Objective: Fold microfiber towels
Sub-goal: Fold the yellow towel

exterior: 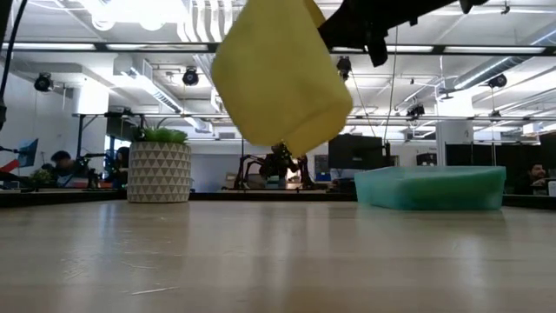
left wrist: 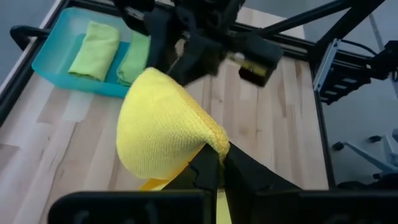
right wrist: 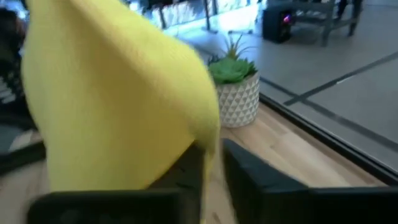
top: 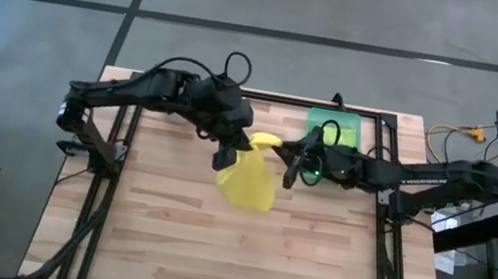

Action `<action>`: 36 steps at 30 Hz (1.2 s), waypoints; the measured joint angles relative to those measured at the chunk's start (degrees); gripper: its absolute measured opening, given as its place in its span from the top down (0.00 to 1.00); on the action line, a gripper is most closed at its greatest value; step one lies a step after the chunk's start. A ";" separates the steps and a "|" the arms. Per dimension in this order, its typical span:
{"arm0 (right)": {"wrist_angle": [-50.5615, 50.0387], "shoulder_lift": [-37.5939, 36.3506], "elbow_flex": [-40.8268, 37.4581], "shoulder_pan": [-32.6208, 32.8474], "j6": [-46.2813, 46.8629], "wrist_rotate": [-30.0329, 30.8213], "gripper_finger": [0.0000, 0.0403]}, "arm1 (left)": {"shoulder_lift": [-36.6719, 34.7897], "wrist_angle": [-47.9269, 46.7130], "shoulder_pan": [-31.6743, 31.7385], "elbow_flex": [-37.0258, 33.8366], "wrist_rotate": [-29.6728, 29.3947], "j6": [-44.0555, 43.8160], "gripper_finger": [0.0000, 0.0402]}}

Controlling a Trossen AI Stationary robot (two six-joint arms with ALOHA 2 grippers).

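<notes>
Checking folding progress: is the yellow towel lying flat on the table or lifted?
Lifted. The yellow towel hangs bunched in the air, well clear of the table, pinched by the left tool.

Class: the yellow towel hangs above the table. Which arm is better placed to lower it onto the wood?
Left: its claw is shut on the bright yellow microfiber towel, carrying it; the right claw only meets one edge.

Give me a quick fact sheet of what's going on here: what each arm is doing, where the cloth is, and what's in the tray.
Held item: yellow towel, lifted off the table, hanging between both arms
Left gripper: shut on one edge of the towel
Right gripper: at another edge of the towel; grip unclear
Green bin: far right corner of the table, holding two folded lime towels
Background: potted plant
</notes>
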 joint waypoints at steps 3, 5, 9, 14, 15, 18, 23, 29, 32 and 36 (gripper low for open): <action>-7.00 -1.76 2.90 0.12 -1.05 -2.29 0.95 | -0.96 -0.64 0.50 0.00 0.01 0.40 1.00; -12.70 -2.67 5.23 0.47 -2.07 -2.57 0.97 | -1.29 -0.59 0.87 0.00 -0.07 1.67 1.00; -20.13 -3.28 10.43 0.64 -4.33 -4.72 0.98 | -1.05 -0.46 0.87 0.00 -0.90 2.62 0.98; -24.71 -2.73 13.57 0.57 -4.95 -5.79 0.98 | -0.56 -0.45 0.87 -0.07 -0.98 3.08 0.96; -25.12 -2.73 13.92 0.65 -4.96 -5.75 0.98 | -0.54 -0.54 0.88 -0.07 -1.01 3.06 0.96; -28.04 -3.30 15.77 0.67 -4.80 -5.65 0.98 | -0.55 -0.57 0.90 -0.07 -1.07 3.06 0.96; -40.56 -3.42 21.32 0.88 -4.88 -3.96 0.98 | -1.23 -1.96 0.90 -0.07 -1.07 3.08 0.96; -46.07 -3.31 26.38 2.05 -4.88 -3.30 0.98 | -1.69 -3.67 0.90 -0.07 -1.07 3.13 0.96; -46.90 -3.21 26.46 2.07 -1.12 -4.22 0.98 | -2.12 -3.56 0.88 -0.07 -1.38 3.54 0.97; -45.81 -3.17 24.26 2.05 3.56 -5.60 0.97 | -3.03 -3.31 0.83 -0.07 -3.47 3.60 1.00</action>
